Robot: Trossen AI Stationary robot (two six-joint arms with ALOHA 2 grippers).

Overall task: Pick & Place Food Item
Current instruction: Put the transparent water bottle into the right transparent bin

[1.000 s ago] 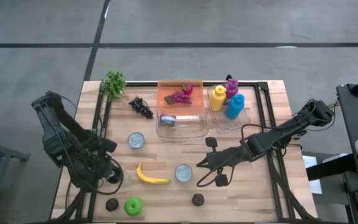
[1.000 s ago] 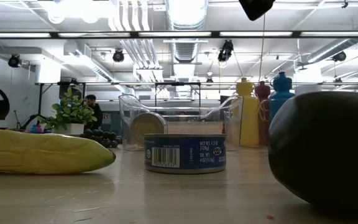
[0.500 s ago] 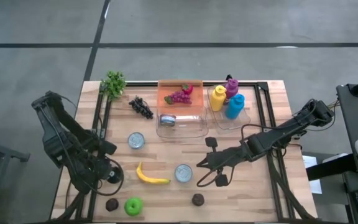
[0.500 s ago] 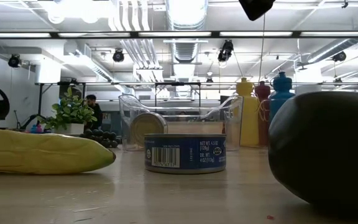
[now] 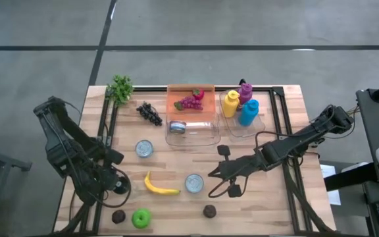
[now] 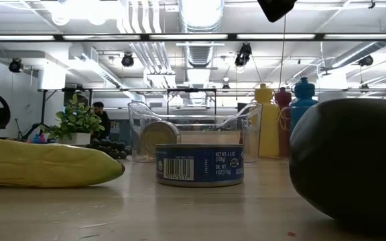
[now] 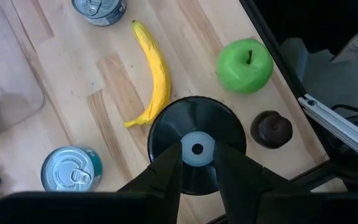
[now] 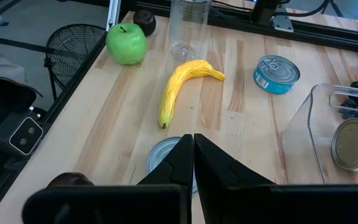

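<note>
With my right gripper (image 5: pixel 212 175) pinched shut and empty above the can (image 5: pixel 194 183) at lower centre of the high view, I judge the banana (image 5: pixel 158 186) just left of it light, soft and bruisable, best grasped gently across its middle.

My bench sits in a lab hall — exposed ceiling ducts (image 6: pixel 200 27), strip lights and hanging cables across the top of the low view, a person (image 6: pixel 99 114) at mid-left, bare concrete floor (image 5: pixel 189 39) around the wooden table (image 5: pixel 268 210).
</note>
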